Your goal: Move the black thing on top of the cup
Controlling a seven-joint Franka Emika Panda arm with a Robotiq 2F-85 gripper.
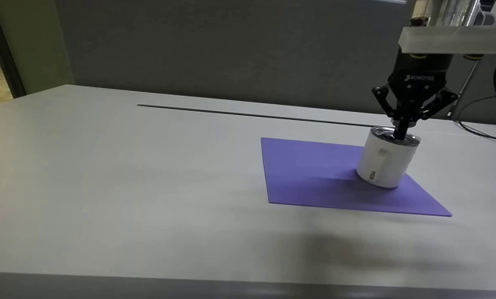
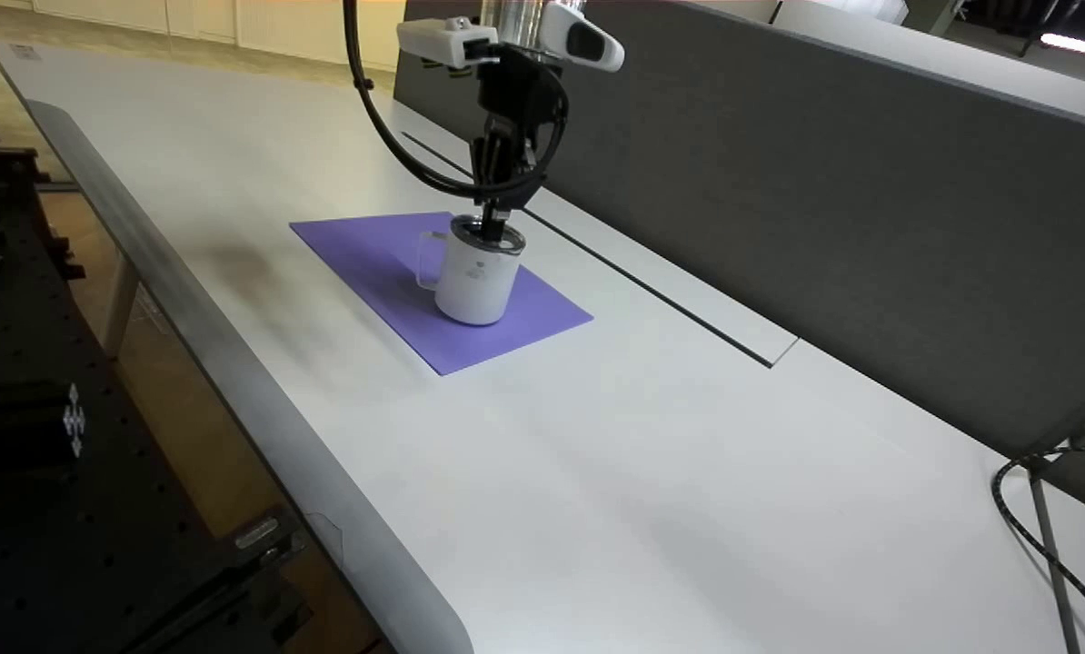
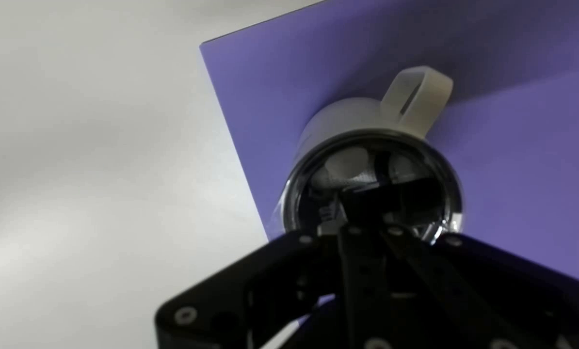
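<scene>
Your fingers point(image 1: 401, 131) stand pressed together above the purple mat point(image 1: 306, 166), at a lid point(image 1: 384, 133); you cannot tell whether they pinch anything. Left to right in an exterior view: one handle point(image 2: 420, 262), pointing leftward; one white cup point(image 2: 475, 286), long axis upright, on that one mat.

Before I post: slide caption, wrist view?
Closed black fingers at the top of the white cup standing on the purple mat.

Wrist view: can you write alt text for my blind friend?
A black gripper extends in from the bottom over the shiny top of a white cup. Its handle points toward the upper right; a purple mat lies beneath, on a pale table.
</scene>
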